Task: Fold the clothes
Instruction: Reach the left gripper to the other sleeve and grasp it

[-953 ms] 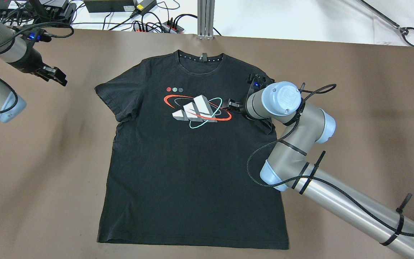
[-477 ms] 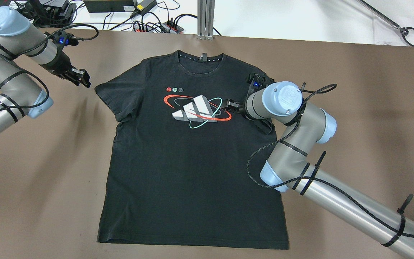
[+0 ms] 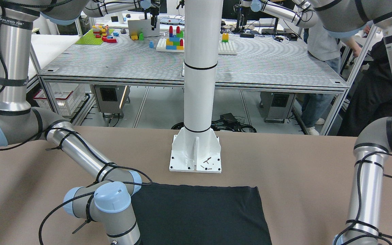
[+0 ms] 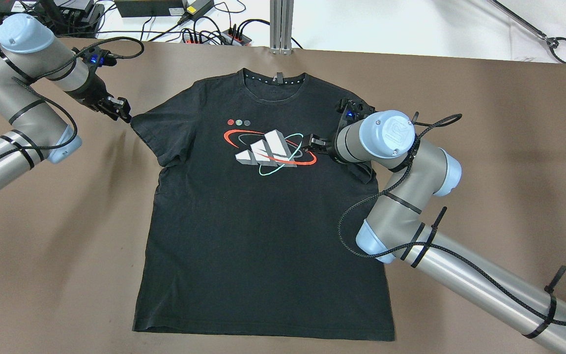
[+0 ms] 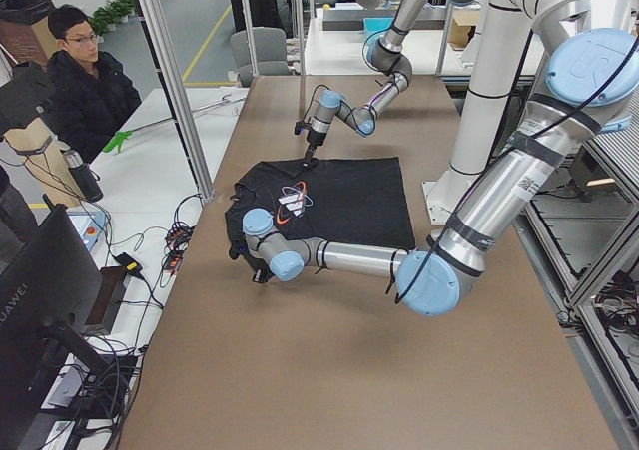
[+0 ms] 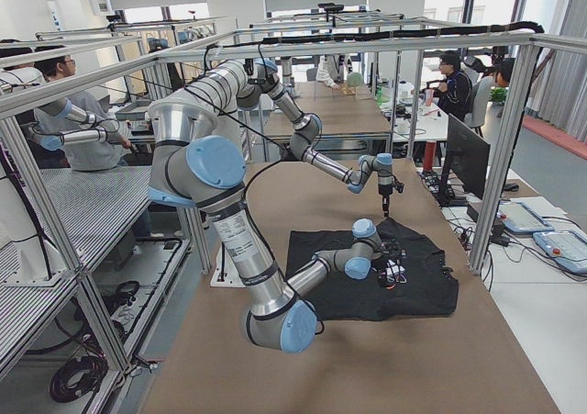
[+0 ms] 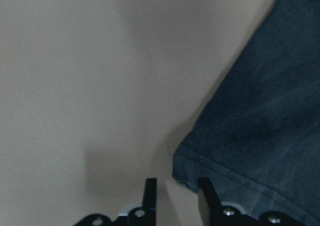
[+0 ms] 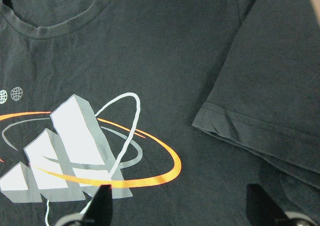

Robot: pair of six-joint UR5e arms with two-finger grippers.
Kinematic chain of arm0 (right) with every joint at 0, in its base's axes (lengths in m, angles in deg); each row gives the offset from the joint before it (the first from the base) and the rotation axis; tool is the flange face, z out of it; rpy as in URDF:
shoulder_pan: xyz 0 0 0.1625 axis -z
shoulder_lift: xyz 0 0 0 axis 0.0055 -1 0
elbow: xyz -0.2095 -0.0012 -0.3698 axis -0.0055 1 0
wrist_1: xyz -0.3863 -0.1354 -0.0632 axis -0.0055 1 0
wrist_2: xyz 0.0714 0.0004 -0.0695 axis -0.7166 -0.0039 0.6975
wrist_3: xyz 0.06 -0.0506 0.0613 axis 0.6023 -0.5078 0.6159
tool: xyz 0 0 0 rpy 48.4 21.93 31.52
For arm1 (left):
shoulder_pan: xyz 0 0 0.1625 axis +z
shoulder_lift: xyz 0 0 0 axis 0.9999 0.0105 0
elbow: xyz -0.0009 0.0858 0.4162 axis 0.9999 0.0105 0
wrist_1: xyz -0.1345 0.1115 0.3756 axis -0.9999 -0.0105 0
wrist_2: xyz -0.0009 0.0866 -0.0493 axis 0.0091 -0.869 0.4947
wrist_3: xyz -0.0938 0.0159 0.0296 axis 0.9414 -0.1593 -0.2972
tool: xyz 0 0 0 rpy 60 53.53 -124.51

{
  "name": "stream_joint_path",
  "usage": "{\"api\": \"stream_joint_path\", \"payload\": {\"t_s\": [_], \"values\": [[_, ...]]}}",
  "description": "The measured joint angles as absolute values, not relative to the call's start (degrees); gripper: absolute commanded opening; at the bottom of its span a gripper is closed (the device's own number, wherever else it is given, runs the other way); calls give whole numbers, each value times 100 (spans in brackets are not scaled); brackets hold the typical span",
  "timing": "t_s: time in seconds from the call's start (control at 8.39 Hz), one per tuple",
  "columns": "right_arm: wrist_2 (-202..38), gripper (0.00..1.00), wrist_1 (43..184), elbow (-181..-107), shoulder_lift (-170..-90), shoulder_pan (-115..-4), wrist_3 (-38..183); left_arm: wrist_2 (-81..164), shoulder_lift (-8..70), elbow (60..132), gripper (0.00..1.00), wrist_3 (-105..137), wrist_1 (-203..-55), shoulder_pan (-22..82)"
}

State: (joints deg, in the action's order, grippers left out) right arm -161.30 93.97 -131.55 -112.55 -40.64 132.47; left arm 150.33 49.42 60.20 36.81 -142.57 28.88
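A black T-shirt [image 4: 263, 211] with a white, red and teal logo [image 4: 268, 150] lies flat, face up, on the brown table [image 4: 484, 147]. My left gripper [image 4: 122, 112] is open, low over the table at the outer corner of the shirt's left-hand sleeve [image 4: 153, 132]. In the left wrist view the sleeve corner [image 7: 187, 178] lies between the fingertips of the gripper [image 7: 176, 191]. My right gripper [image 4: 312, 142] is open and empty, just above the chest beside the logo. In the right wrist view it [image 8: 181, 206] stands wide open, with the other sleeve's hem [image 8: 235, 128] to its right.
Cables and power strips [image 4: 204, 34] lie past the table's far edge. The white robot base [image 3: 196, 153] stands behind the shirt's hem [image 3: 199, 190]. Bare brown table lies on both sides of the shirt. An operator [image 5: 85, 91] sits beyond the table's far side.
My left arm has swung in from the left, and its gripper has come to the sleeve corner. The right arm and the shirt have not moved.
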Motion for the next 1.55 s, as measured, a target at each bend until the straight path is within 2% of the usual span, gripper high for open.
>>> {"api": "stream_joint_path", "payload": {"t_s": [0.12, 0.48, 0.83, 1.31, 1.55], "values": [[-16130, 94, 9395, -13155, -11261, -4064, 13243, 15020, 4994, 5880, 32, 3683, -14352, 2902], [-16130, 94, 9393, -13153, -11267, -4064, 13206, 15009, 5058, 5757, 28, 3705, -14427, 2907], [-16130, 94, 9392, -13153, -11255, -4064, 13175, 15009, 5074, 5743, 0, 3723, -14432, 2904], [-16130, 94, 9396, -13153, -11263, -4064, 13170, 15028, 5146, 5828, 0, 4027, -14432, 2887], [-16130, 94, 9394, -13155, -11266, -4064, 13179, 15066, 5117, 6281, 0, 4474, -14409, 2871]]}}
